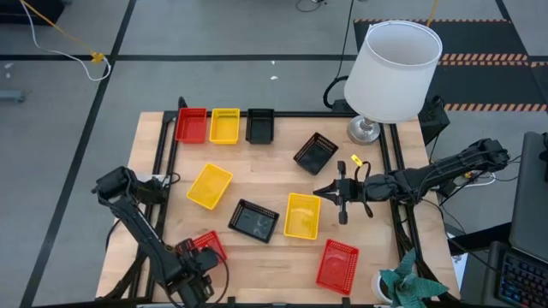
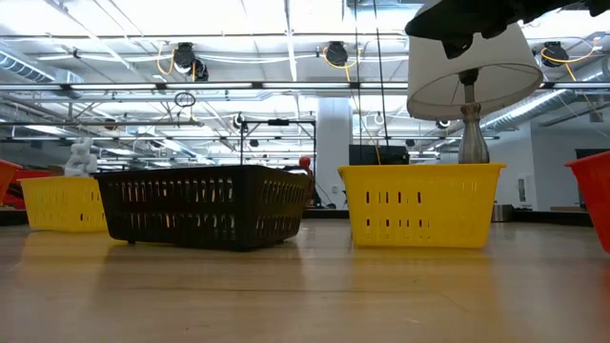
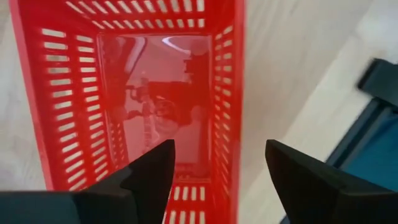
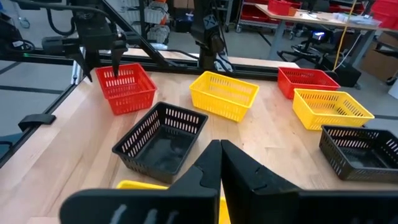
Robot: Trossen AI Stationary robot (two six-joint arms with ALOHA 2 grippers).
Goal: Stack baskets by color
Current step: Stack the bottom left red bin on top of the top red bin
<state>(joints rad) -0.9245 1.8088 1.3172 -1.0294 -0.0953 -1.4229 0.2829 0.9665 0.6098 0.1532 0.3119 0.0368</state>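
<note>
Black basket (image 2: 205,205) on pale wood table (image 2: 305,295), ceiling-lit workshop beyond.

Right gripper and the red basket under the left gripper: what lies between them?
In the high view, a yellow basket and a black basket lie between the right gripper and that red basket.

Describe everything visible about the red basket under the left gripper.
The red basket is a small rectangular plastic bin with slotted sides and a glossy solid floor. It sits upright and empty on the wooden table near the front-left corner. The left gripper hangs over it with fingers open, straddling one long wall; whether they touch it cannot be told.
</note>
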